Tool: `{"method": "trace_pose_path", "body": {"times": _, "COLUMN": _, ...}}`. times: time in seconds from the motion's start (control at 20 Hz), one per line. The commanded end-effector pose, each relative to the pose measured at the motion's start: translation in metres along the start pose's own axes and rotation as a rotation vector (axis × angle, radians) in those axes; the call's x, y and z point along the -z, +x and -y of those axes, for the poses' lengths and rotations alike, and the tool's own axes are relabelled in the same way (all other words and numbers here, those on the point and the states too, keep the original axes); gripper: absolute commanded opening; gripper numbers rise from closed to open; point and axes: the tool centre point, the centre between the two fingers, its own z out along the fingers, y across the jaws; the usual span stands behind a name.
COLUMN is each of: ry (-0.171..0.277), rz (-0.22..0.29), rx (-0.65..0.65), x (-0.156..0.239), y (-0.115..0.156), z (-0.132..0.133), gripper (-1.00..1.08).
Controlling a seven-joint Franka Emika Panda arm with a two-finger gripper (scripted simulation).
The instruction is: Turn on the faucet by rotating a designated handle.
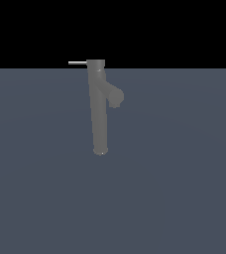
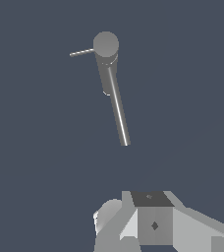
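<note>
The faucet (image 1: 99,109) is a tall matte grey column standing on the dark floor in the exterior view, with a stubby spout (image 1: 115,96) angled toward that view's right. The handle (image 1: 77,63), a thin light-silver rod, sticks out level from the cap toward that view's left. In the wrist view I look down on the faucet's round cap (image 2: 105,44), the handle (image 2: 82,52) beside it and the column narrowing away below. Only white and grey boxy parts of my gripper (image 2: 152,220) show there, well apart from the faucet. Its jaws are not visible. It is outside the exterior view.
The faucet stands on a flat dark blue-grey floor (image 1: 184,188) that reaches a black background at the back. Nothing else shows in either view.
</note>
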Motion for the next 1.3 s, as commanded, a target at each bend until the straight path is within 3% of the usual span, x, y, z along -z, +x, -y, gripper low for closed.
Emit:
{"method": "trace_pose_path", "body": {"times": 0.0, "ry": -0.002, "rz": 0.000, "rx": 0.010, "x": -0.004, "y": 0.012, "z": 0.003, "gripper": -1.00}}
{"method": "trace_pose_path", "body": {"times": 0.55, "ry": -0.011, "rz": -0.001, "rx": 0.079, "x": -0.043, "y": 0.095, "z": 0.025, "gripper": -1.00}}
{"method": "trace_pose_path", "body": {"times": 1.25, "ry": -0.006, "rz": -0.002, "rx": 0.179, "x": -0.130, "y": 0.194, "z": 0.066, "gripper": -1.00}}
